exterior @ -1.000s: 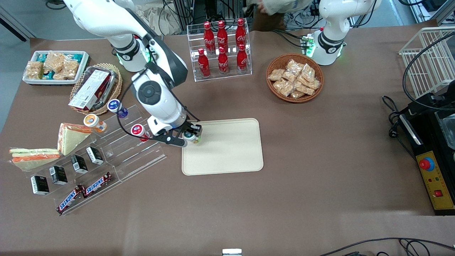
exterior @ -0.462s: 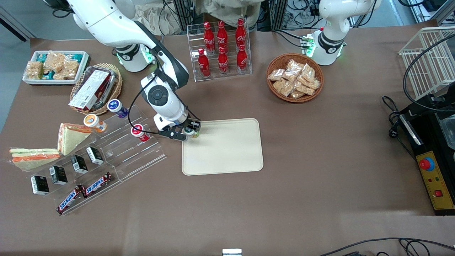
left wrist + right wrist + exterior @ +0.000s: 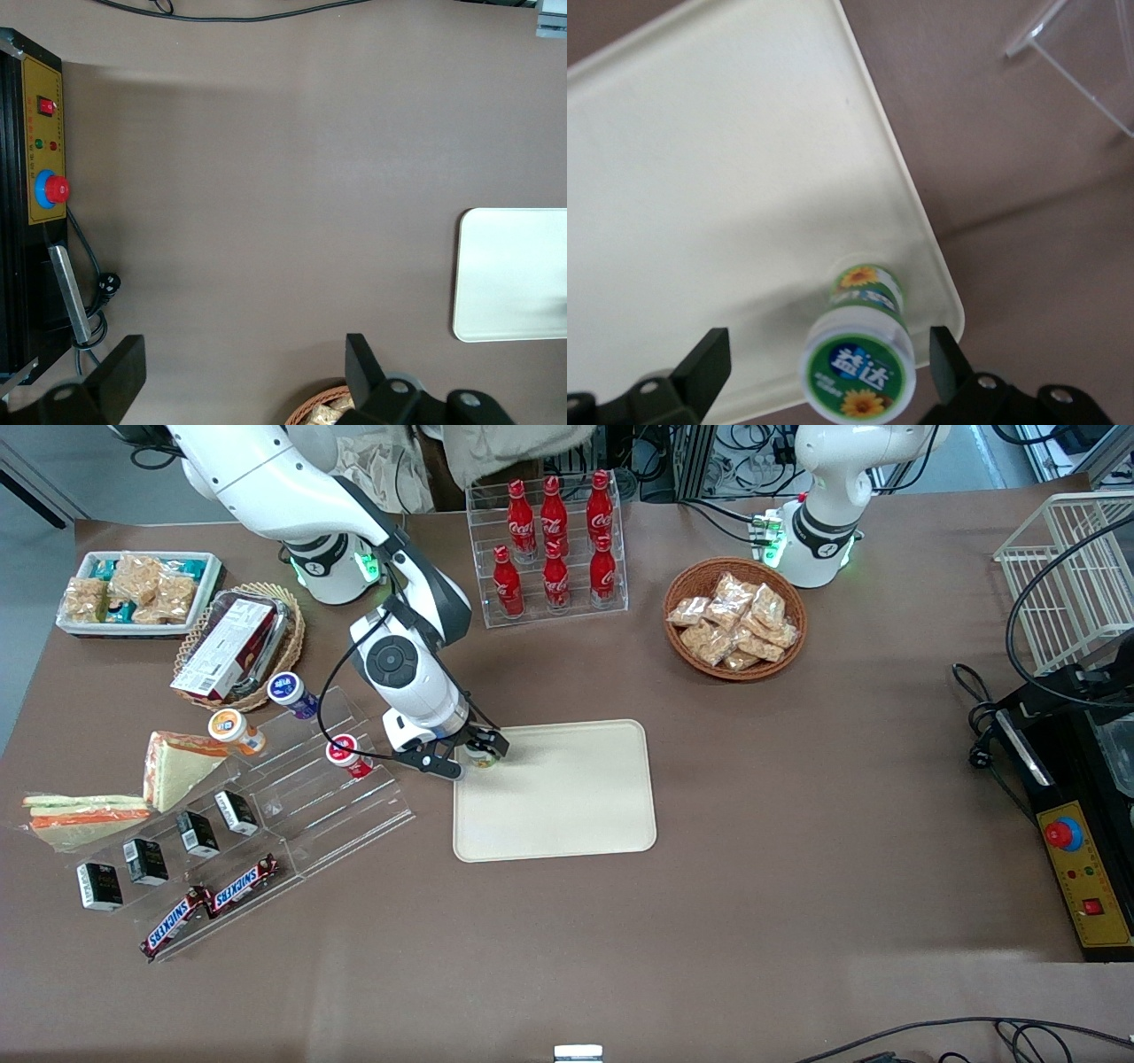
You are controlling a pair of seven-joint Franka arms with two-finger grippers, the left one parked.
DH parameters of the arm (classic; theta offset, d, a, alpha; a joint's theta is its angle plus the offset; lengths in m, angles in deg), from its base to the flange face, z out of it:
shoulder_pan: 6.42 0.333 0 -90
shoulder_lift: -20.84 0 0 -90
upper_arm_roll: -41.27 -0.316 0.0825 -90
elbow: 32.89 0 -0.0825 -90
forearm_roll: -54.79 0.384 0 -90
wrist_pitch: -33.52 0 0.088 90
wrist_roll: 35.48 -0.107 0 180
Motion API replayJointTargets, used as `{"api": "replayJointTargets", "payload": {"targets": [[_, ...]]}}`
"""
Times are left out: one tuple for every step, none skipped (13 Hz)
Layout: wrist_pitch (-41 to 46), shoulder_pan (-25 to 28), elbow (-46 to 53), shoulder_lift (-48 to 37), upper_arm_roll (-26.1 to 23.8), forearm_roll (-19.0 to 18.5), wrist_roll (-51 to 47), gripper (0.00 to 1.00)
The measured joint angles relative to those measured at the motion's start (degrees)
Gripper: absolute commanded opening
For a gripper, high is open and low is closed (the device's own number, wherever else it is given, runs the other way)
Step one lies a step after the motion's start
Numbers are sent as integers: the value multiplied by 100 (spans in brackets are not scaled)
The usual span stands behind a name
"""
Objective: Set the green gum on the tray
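The green gum (image 3: pixel 480 757) stands upright on the tray (image 3: pixel 576 806), just inside the corner nearest the working arm's base. In the right wrist view its green cap with white rim (image 3: pixel 858 370) faces the camera, and its foot rests on the tray (image 3: pixel 700 177) close to the rim. My gripper (image 3: pixel 475 756) hovers over the bottle and is open. The two black fingers (image 3: pixel 709 354) stand well apart on either side of the cap, with a gap to it on each side. The left wrist view shows one end of the tray (image 3: pixel 514 274).
A clear acrylic stand (image 3: pixel 337 797) beside the tray holds a red-capped bottle (image 3: pixel 341 750), an orange-capped one (image 3: pixel 229 726) and a blue-capped one (image 3: pixel 285 687). A rack of cola bottles (image 3: pixel 549 540) and a wicker basket of snack packets (image 3: pixel 735 620) stand farther from the camera.
The arm lowered the gum to the tray's corner. The fingers then spread apart and let go of it, and the bottle now stands on the tray by itself.
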Motion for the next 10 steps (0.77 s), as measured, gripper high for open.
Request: {"api": "replayJointTargets", "payload": {"targets": [[267,-15,166,-99,23,-1,0,100],[699,-35,409,-230,58,-6,0,100],[1144,-58,689,-387,87,-18,25,100],[1524,-82,965,-570,111,-33,93,100],[1882,-130,1233,-782,133,-49,228,100],[2255,-210,1511,-1005,155,-54,398,100],[2700,-332,1829,-1222,171,-55,535,100],[3184,-469,2166,-1386,182,-71,640,100],[3658,-616,2512,-1496,191,-146,835,100],[4029,-760,2803,-1557,201,-281,1134,100]]}}
